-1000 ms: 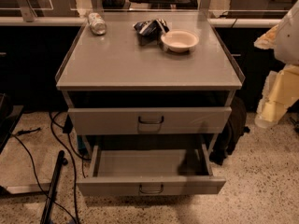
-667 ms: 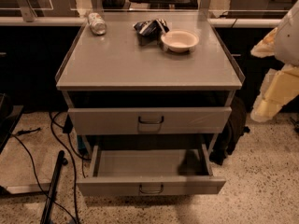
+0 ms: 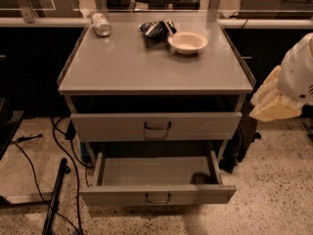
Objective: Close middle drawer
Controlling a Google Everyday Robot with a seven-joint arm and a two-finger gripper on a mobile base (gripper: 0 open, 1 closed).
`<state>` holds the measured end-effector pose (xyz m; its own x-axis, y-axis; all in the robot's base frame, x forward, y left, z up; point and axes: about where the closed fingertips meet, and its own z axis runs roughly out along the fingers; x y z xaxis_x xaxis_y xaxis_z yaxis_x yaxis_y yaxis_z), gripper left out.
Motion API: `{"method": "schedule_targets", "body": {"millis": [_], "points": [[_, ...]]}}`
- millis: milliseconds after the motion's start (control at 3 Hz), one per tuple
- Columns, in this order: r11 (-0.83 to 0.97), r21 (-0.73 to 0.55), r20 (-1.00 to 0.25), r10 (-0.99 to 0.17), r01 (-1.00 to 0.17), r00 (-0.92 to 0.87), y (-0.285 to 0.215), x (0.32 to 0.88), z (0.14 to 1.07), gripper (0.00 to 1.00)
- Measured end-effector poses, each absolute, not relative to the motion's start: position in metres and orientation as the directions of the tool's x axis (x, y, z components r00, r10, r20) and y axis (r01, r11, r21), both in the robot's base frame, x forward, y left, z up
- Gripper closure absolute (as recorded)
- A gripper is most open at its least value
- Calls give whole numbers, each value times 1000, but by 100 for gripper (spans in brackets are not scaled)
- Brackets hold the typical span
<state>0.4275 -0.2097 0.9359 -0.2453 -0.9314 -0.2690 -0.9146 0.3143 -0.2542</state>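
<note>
One grey metal middle drawer; tool rightward.

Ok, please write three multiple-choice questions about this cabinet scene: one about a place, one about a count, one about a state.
1. Where is the gripper? A on the floor; B right of the cabinet; C inside a drawer.
2. How many things lie on the cabinet? A one; B three; C five.
3. The middle drawer is: A pulled out; B shut; C removed.
Answers: 1 B, it hangs beside the cabinet's right side. 2 B, can, crumpled bag, bowl. 3 B, its inside is hidden.
</note>
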Motion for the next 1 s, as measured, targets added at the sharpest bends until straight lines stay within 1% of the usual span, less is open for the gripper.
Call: {"method": "schedule_targets", "body": {"millis": [333,667,1000], "points": [[332,-236,-337,-909,-913,-243,-197,424,885,89],[350,-267,-357,-902,-898,-245,-195,432,874,100],[350,-268,-357,-902,-898,-245,-195,432,875,100]]}}
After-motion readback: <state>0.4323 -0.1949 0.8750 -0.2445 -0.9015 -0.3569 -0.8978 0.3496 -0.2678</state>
